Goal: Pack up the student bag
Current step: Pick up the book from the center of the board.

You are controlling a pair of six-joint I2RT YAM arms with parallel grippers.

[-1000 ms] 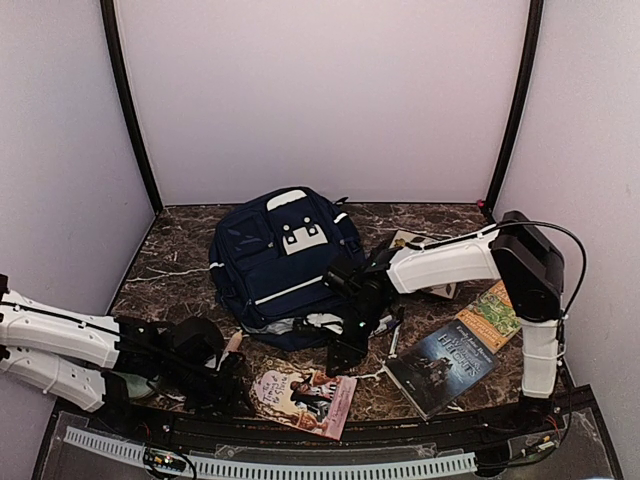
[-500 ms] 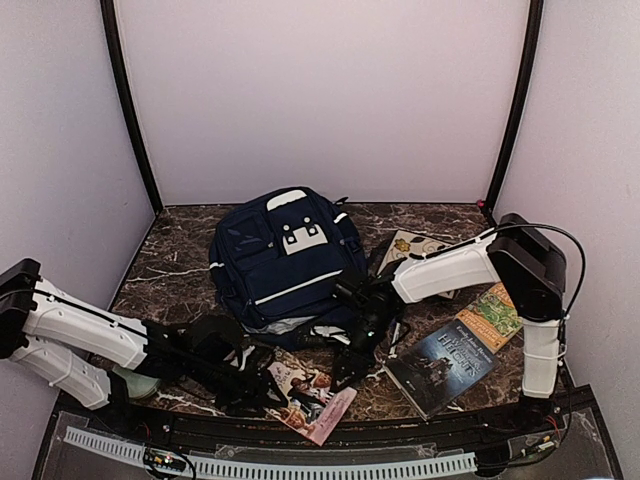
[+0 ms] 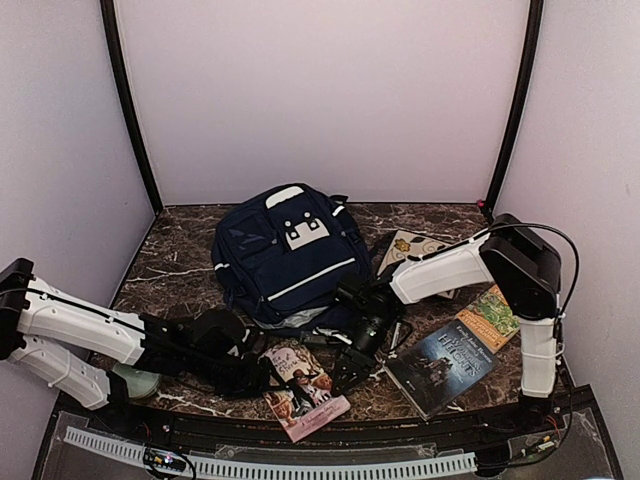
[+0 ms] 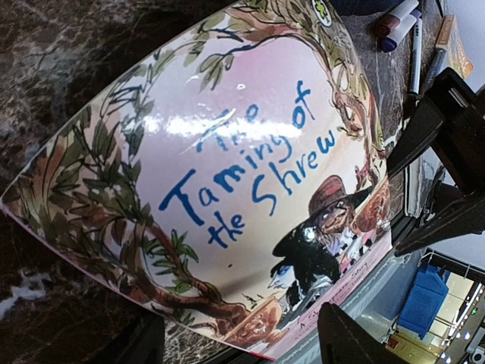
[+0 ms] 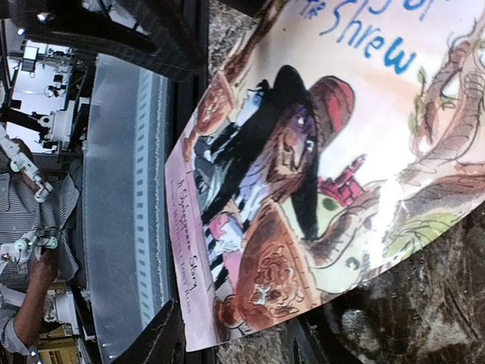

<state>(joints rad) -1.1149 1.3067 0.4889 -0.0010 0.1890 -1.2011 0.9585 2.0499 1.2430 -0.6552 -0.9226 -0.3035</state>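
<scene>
The navy student bag [image 3: 285,255] lies at the middle of the table, its opening toward the front. A pink book, "The Taming of the Shrew" [image 3: 300,390], lies in front of it, its near end over the table's front edge. It fills the left wrist view [image 4: 227,167] and the right wrist view [image 5: 318,152]. My left gripper [image 3: 262,378] is at the book's left side, jaws wide apart, with a book corner between them [image 4: 242,334]. My right gripper [image 3: 345,372] is at the book's right side, open, with another corner between its jaws [image 5: 235,341].
A dark book [image 3: 445,360] and a green-orange book [image 3: 490,315] lie at the right front. Another book [image 3: 410,245] lies behind the right arm. Pens and markers [image 3: 395,335] lie beside the bag's opening. A pale green object [image 3: 135,382] sits under the left arm.
My left arm has reached right to the pink book. The book has turned. My right gripper has moved from the bag's opening toward the book.
</scene>
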